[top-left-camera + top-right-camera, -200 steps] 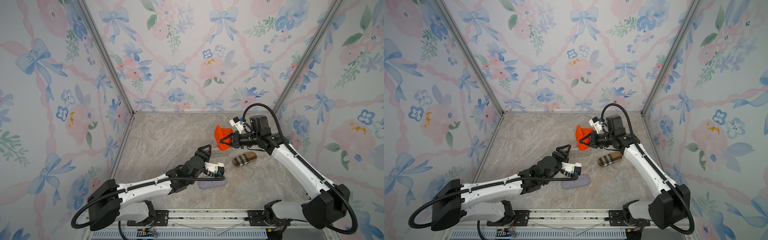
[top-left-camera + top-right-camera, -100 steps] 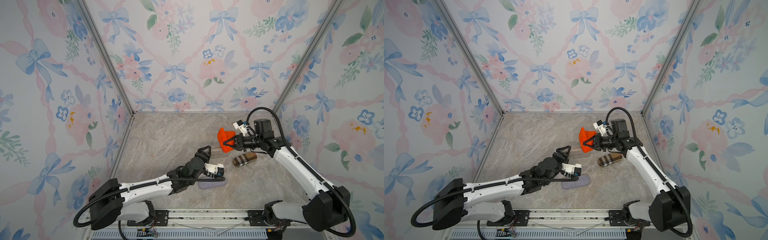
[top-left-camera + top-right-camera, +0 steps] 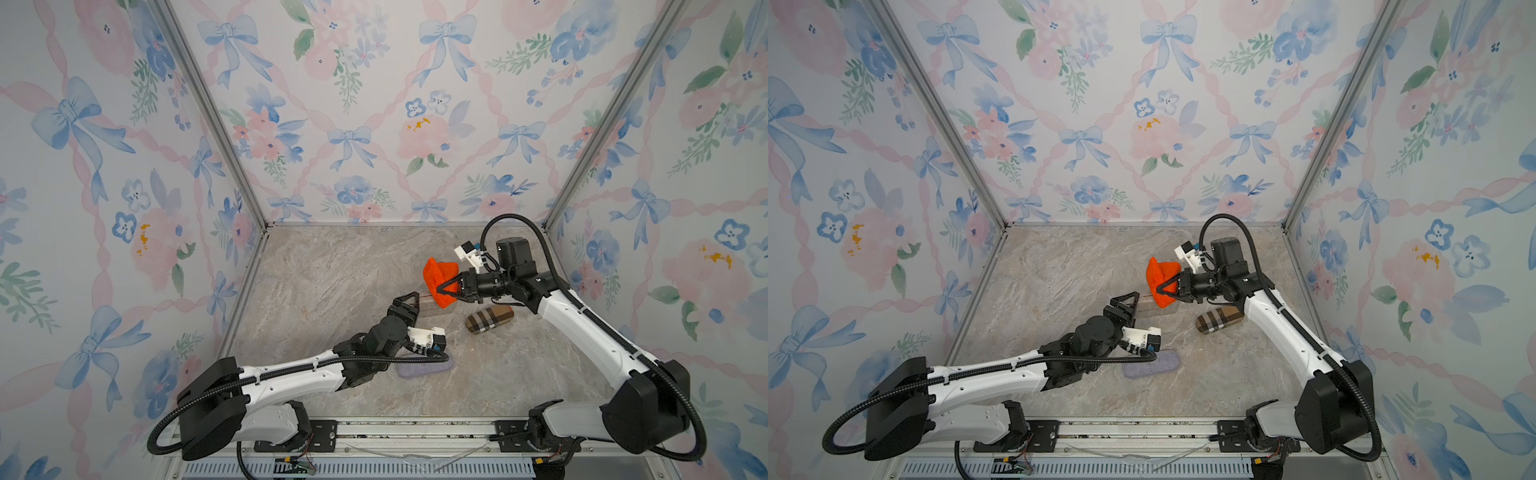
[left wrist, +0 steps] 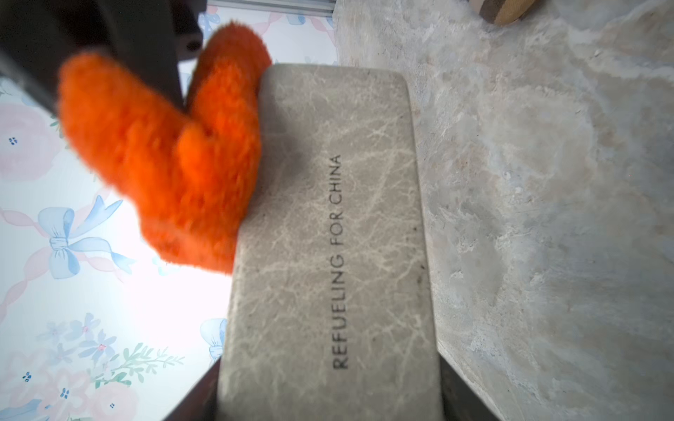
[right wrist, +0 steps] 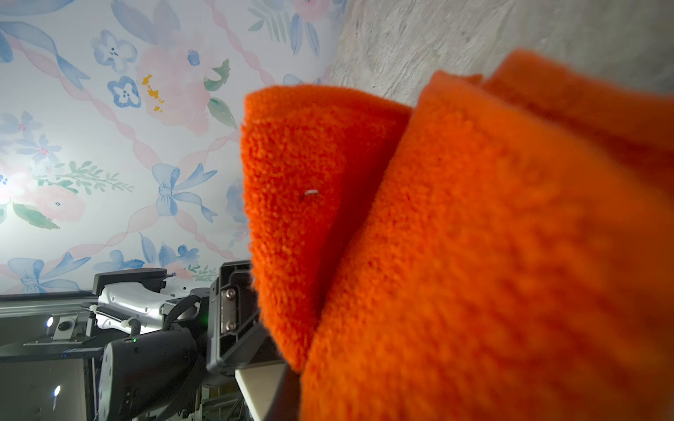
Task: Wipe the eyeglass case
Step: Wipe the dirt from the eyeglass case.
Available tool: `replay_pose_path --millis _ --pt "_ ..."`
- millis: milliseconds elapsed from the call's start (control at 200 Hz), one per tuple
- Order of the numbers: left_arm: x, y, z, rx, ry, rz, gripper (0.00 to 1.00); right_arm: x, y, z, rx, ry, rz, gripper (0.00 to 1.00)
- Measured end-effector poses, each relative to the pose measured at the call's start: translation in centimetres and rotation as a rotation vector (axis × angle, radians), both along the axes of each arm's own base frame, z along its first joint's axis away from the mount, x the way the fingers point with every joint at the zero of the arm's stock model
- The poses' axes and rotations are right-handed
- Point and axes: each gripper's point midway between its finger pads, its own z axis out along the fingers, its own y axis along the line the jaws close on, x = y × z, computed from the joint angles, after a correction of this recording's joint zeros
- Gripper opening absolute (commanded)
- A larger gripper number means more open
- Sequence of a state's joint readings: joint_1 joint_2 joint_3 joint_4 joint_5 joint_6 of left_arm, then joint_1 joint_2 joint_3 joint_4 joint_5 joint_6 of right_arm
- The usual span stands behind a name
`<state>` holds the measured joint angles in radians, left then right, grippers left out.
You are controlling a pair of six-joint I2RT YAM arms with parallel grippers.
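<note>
A marbled grey-beige stone-look tabletop [image 3: 332,266] fills the lower middle of both top views. A white-and-black left arm [image 3: 291,374] reaches from the lower left of the frame toward the centre, and a white-and-black right arm [image 3: 582,328] rises from the lower right and bends back toward the centre.

The orange fluffy cloth [image 3: 438,270] hangs bunched just right of centre, raised off the tabletop. The right gripper [image 3: 444,288] is clenched on its lower part, with folds standing above the fingers. In the right wrist view the cloth [image 5: 474,237] covers most of the frame.

The grey marbled eyeglass case [image 3: 428,309], a flat rounded rectangle printed "REFUELING FOR CHINA", sits at the centre of the frame. The left gripper [image 3: 415,305] grasps one of its ends. In the left wrist view the case [image 4: 328,255] runs from the bottom edge up the middle, dark fingers flanking its near end, and the cloth [image 4: 164,164] presses against its far left edge and corner.

A tan plaid oblong pouch [image 3: 488,320] lies on the tabletop right of the case, apart from it and under the right arm's wrist.

A flat lavender felt pad [image 3: 424,368] lies below centre, beside the left arm's wrist.
</note>
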<state>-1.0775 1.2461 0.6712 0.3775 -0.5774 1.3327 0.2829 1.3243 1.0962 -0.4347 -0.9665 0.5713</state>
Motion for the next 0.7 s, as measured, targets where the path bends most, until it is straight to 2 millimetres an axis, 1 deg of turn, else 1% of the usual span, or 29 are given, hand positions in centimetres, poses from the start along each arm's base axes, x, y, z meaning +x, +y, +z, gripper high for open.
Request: replay_pose_path --millis 80,135,200,290,385,450,490,555,630,700 --pt "0.2 0.3 0.2 -0.015 0.001 0.012 0.28 0.3 -2.8 -0.4 -0.009 0.008 -0.079 0.0" --pt "0.4 0.7 0.7 -0.059 0.009 0.032 0.28 0.1 -3.8 -0.3 -0.017 0.008 -0.11 0.0" --pt "0.9 1.4 1.6 -0.146 0.042 0.064 0.28 -0.4 -4.5 0.0 -0.026 0.004 -0.13 0.0" --pt "2.2 2.6 3.2 -0.29 0.127 0.119 0.27 -1.0 -5.3 1.3 -0.039 -0.056 -0.162 0.0" --pt "4.0 3.9 5.2 -0.517 0.275 0.18 0.27 -1.8 -6.1 3.4 -0.06 -0.155 -0.201 0.0" --pt "4.5 4.5 5.9 -0.662 0.384 0.2 0.28 -2.3 -6.5 4.9 -0.075 -0.229 -0.227 0.0" --pt "4.5 4.6 6.0 -0.741 0.466 0.201 0.28 -2.5 -6.5 5.5 -0.084 -0.267 -0.237 0.0" --pt "3.9 4.1 5.7 -0.853 0.617 0.186 0.28 -3.1 -6.3 6.3 -0.104 -0.328 -0.24 0.0" --pt "2.8 3.1 5.0 -0.949 0.801 0.157 0.29 -4.0 -4.7 6.7 -0.122 -0.392 -0.198 0.0" --pt "1.4 2.1 4.5 -1.015 0.97 0.126 0.29 -5.2 -2.5 6.6 -0.152 -0.454 -0.13 0.0"
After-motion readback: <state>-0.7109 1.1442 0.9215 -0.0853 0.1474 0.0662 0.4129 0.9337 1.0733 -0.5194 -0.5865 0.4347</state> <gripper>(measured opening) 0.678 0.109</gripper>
